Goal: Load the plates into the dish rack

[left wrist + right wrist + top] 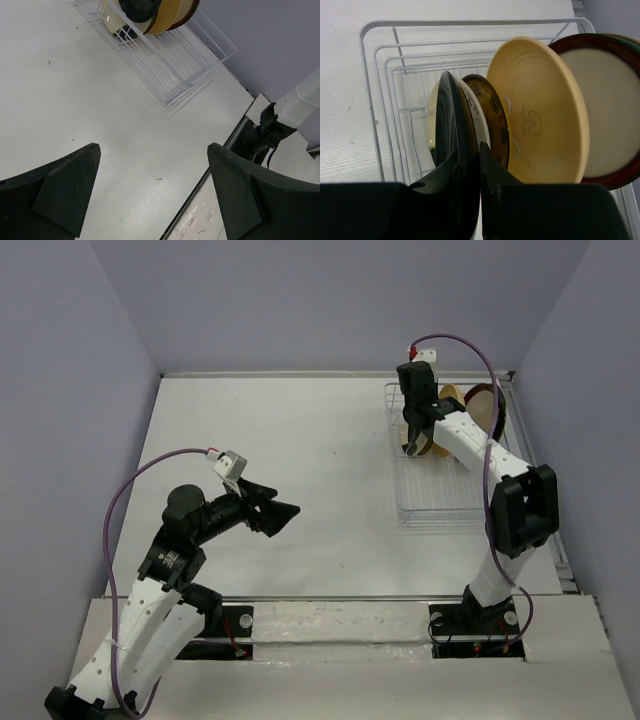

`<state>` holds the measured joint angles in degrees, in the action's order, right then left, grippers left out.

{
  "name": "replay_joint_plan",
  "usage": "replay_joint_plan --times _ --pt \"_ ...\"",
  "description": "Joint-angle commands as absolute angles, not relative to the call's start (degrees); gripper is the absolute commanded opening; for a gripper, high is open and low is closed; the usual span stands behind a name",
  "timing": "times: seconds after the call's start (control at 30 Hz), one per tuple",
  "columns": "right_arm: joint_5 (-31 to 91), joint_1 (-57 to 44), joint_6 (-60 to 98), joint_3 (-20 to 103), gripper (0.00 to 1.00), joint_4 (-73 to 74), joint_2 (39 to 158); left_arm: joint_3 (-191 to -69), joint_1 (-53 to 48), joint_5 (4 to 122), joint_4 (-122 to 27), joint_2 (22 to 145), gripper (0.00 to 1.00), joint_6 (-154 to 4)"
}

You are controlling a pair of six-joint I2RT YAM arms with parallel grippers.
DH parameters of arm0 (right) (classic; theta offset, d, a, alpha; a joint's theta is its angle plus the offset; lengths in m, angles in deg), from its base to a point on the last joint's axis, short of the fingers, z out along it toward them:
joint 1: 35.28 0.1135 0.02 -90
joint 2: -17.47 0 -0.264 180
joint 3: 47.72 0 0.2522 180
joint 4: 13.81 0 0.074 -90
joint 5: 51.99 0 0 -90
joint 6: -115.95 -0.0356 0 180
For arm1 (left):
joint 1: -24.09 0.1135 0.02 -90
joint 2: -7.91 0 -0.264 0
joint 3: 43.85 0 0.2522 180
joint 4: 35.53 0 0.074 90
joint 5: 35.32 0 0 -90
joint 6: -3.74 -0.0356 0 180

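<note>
White table (pixel 300 440), grey walls; the dish rack (pixel 440 502) sits far right. Other plates (pixel 540 110) stand on edge inside, and the right gripper (pixel 479 150) pinches the black plate (pixel 451 115) by its rim, upright beside them (the left gripper (pixel 280 505), spread wide, hangs well apart).

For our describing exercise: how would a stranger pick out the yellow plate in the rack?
Find the white wire dish rack on the table's right side. Plates stand on edge at its far end. The yellow plate stands between a small dark patterned plate and a red-rimmed beige plate; only it bears a tiny bear outline.
</note>
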<state>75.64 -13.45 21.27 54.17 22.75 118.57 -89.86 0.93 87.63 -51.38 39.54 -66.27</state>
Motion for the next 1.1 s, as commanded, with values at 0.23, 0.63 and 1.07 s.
replay_joint_plan --times 0.23,0.63,1.07 --pt "71.24 -12.95 22.26 57.62 0.25 21.66 121.09 -89.52 3.61 87.64 -50.52 39.81 0.99 -67.01" --pt "60.72 -12.95 15.17 50.09 0.71 23.50 106.62 -89.69 8.53 88.35 -50.52 42.00 0.99 -67.09" --pt "24.40 -10.67 3.28 24.32 1.00 8.03 72.25 -90.13 13.98 88.61 -49.56 41.48 0.99 -67.01"
